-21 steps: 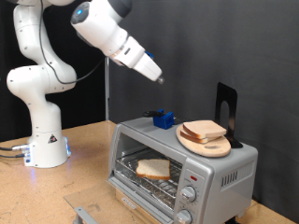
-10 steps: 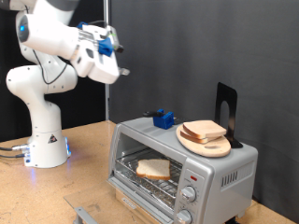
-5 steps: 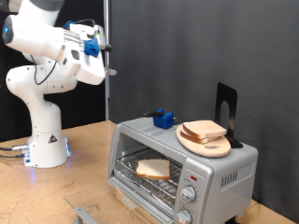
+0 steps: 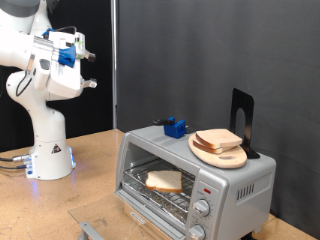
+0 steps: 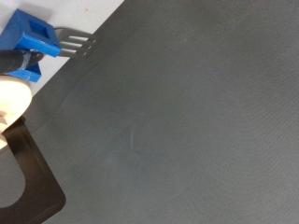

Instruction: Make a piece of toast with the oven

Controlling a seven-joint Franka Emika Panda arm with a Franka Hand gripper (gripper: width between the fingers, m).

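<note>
Hand (image 4: 88, 68) hung high at the exterior view's upper left, wide open, well apart from the oven (image 4: 195, 180) whose rack held the toast (image 4: 164, 180); slow approaches seemed wisest.

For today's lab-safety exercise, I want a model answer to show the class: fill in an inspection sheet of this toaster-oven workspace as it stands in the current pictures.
Surface: wooden table, carrying the robot base and oven.
Job's things: oven with door down; piece of toast lies on its wire rack.
Clutter: round wooden board with bread slices on the oven top; blue object and black stand beside it; grey metal part at the exterior view's bottom edge.
Grippers: gripper raised at the exterior view's upper left, far from the oven, nothing seen between its fingers.
Cables: cables run from the robot base.
Surroundings: dark backdrop.
</note>
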